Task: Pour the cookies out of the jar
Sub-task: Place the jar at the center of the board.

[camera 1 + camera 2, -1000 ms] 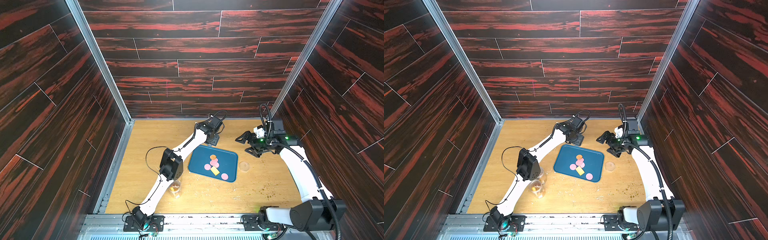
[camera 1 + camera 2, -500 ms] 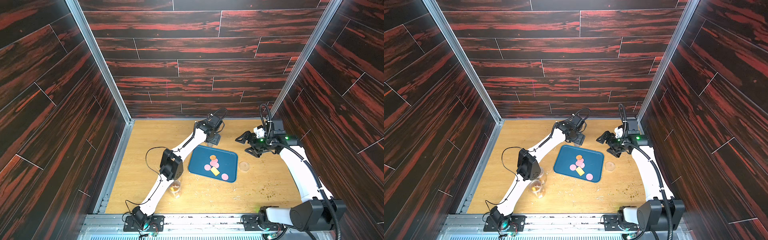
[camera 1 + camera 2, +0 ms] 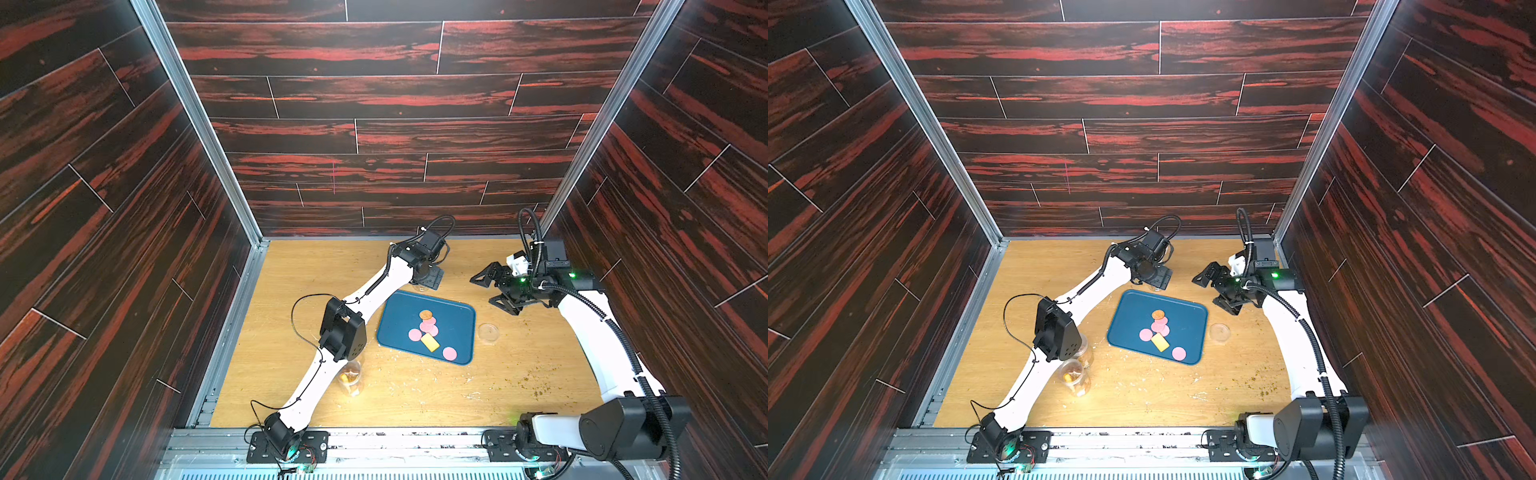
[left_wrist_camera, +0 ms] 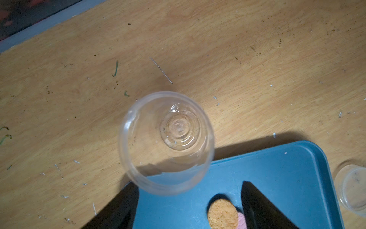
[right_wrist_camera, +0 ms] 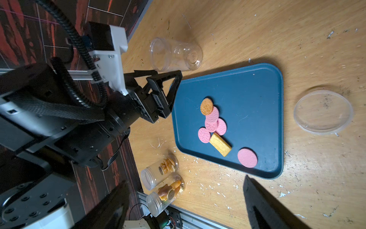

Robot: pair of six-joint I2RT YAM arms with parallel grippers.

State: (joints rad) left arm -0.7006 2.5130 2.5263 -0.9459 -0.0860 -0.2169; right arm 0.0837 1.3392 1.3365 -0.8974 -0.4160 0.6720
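The jar (image 4: pixel 166 142) is clear and empty. It stands mouth-up on the table against the far edge of the blue tray (image 3: pixel 453 316). My left gripper (image 4: pixel 188 190) hovers over it, open, with its black fingertips (image 4: pixel 255 198) wide of the rim and holding nothing. The cookies (image 5: pixel 213 123) lie in a loose heap on the tray: several pink discs, one yellow bar and a tan round (image 4: pixel 222 215). In both top views my right gripper (image 3: pixel 490 292) (image 3: pixel 1212 292) hangs open and empty above the table, right of the tray's far corner.
The jar's clear lid (image 3: pixel 488 332) lies flat on the table right of the tray. Two lidded jars (image 3: pixel 1075 376) with snacks inside stand by the left arm's elbow. Crumbs are scattered over the wooden table (image 3: pixel 415 399). Dark walls enclose three sides.
The left gripper's jaws have spread apart and let go of the jar, which stays standing by the tray. The right arm has not moved.
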